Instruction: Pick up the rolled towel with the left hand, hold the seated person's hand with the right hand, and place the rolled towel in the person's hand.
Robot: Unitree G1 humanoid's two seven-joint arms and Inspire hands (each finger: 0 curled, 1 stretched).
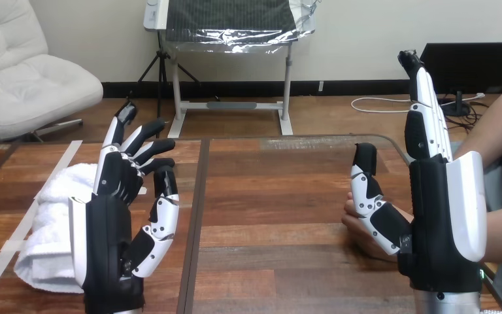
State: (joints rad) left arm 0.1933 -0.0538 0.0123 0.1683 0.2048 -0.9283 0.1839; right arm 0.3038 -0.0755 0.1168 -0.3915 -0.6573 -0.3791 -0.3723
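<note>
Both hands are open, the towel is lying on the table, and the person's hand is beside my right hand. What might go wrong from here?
1. The left hand hides part of the rolled towel from the head view, so a grasp may catch only a loose fold and unroll it.
2. The right hand has its thumb right by the person's hand; closing too fast may pinch it rather than hold it.

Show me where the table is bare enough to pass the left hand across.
The table is bare through the middle, between the left hand and the right hand. Crowded at left by the rolled towel, at right by the person's hand.
</note>
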